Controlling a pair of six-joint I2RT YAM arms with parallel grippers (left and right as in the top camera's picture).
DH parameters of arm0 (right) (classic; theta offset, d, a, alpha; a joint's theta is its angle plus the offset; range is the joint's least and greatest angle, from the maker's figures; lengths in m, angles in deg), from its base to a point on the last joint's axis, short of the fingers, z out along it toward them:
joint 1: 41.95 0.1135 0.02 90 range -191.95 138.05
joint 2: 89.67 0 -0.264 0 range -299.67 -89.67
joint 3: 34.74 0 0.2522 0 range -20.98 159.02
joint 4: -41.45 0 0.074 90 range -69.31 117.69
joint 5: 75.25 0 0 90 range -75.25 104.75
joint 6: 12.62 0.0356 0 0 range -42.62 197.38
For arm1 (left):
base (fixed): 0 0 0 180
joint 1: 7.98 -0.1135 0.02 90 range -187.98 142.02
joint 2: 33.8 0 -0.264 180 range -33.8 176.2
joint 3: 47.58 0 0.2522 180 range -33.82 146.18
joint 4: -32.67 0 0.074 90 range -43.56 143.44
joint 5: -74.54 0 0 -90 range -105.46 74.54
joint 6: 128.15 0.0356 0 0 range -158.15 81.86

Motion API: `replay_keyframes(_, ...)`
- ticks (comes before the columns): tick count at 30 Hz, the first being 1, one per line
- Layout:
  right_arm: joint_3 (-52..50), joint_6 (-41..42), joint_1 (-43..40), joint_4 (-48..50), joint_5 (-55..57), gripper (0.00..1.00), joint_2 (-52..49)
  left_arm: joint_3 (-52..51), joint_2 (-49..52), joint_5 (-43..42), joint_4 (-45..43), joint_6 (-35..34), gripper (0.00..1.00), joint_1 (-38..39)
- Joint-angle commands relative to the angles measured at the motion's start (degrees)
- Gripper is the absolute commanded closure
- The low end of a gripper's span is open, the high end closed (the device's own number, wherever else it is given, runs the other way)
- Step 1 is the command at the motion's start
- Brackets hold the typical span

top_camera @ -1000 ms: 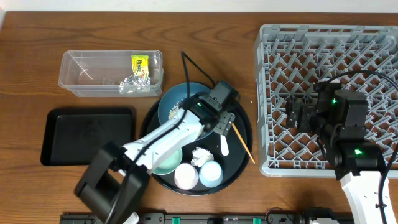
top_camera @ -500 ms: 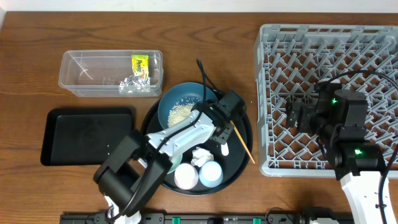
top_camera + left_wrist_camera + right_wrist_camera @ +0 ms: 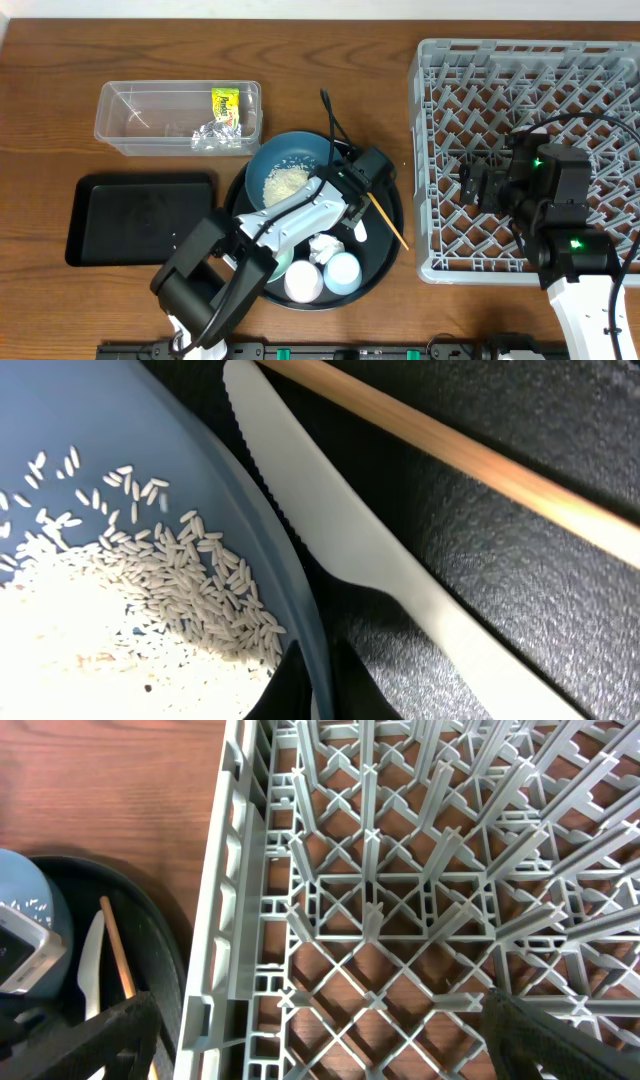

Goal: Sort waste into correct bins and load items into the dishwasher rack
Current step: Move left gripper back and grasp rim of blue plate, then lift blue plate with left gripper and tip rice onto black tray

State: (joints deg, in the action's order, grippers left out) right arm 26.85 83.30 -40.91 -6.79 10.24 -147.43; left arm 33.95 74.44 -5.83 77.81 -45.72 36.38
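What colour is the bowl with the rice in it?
The bowl is blue; the overhead view shows it best.

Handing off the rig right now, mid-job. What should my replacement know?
Left tool: shut on the rim of the dark-blue bowl, rice inside.
Right tool: open, above the dishwasher rack.
Done: yellow-green packet and clear wrapper in the clear tub.
To do: rice and tissue to bin; dark-blue bowl, mint-green bowl, pink cup, light-blue cup, white plastic knife and chopstick, all on the round black tray, to rack.
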Motion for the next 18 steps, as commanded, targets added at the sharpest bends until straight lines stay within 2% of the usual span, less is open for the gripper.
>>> replay_keyframes(1, 1.0, 0.9, 0.5, 0.2, -0.4, 0.01, 0.0, 0.1, -3.2, 0.3, 0.6, 2.1, 0.94, -0.3)
replay_keyframes(18, 1.0, 0.9, 0.5, 0.3, -0.4, 0.01, 0.0, 1.5, -20.9, 0.3, 5.9, 1.3, 0.94, -0.3)
